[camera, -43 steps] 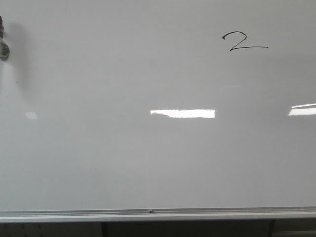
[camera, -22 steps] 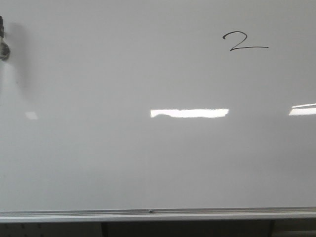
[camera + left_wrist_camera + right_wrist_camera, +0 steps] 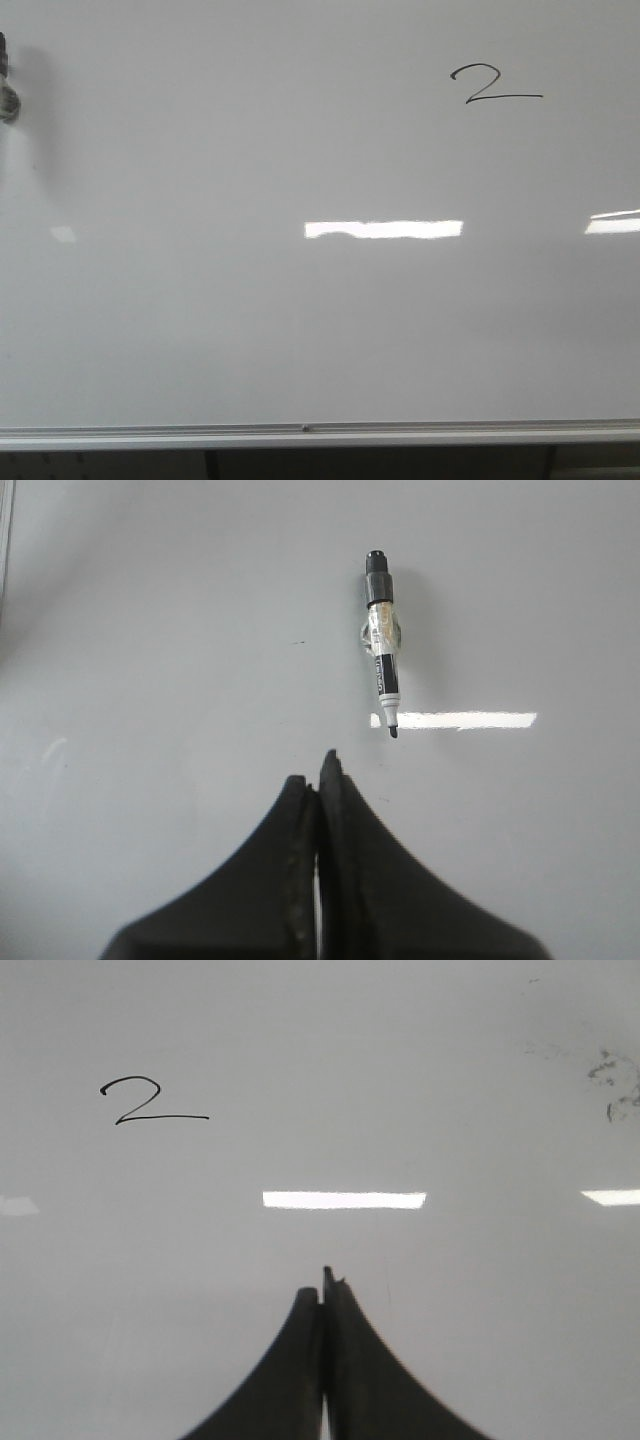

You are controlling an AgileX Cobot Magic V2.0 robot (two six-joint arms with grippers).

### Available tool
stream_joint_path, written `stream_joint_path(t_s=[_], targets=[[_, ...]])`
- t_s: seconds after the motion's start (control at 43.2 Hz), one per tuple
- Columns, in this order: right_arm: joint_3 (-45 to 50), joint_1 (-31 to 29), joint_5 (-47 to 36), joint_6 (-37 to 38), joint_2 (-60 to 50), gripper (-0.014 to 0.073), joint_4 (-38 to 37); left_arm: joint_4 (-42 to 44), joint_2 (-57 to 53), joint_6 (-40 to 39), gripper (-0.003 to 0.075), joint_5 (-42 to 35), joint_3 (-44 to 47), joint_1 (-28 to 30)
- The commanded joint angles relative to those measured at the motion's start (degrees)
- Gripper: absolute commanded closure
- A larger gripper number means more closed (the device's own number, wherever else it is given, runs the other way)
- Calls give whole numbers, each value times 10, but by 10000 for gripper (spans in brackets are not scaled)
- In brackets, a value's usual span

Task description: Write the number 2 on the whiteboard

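A thin black handwritten number 2 (image 3: 493,85) stands at the upper right of the glossy whiteboard (image 3: 250,330); it also shows in the right wrist view (image 3: 150,1101). A black and white marker (image 3: 383,643) lies uncapped on the board in the left wrist view, apart from my left gripper (image 3: 318,770), which is shut and empty. A dark bit of the marker (image 3: 6,85) shows at the front view's left edge. My right gripper (image 3: 322,1285) is shut and empty over bare board. Neither gripper shows in the front view.
The board's silver frame edge (image 3: 300,436) runs along the near side. Bright rectangular light reflections (image 3: 383,229) lie on the board. Faint dark smudges (image 3: 612,1078) mark the board in the right wrist view. A frame edge (image 3: 6,520) shows in the left wrist view.
The bright reflection in the middle of the board has grown longer to the right. Nothing else has visibly moved.
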Motion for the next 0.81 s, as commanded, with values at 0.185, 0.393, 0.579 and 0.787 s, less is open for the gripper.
stream_joint_path(t_s=[0.185,0.393,0.579,0.787], targets=[[-1,0,-52,-6,-11,660,2,0,-15,-4,741,-50,20,-2],[-1,6,-52,-6,-11,660,2,0,-15,-4,741,-50,20,-2],[-1,16,-51,-6,-11,660,2,0,-15,-4,741,-50,20,-2],[-1,22,-51,-6,-11,660,2,0,-15,-4,741,-50,20,-2]])
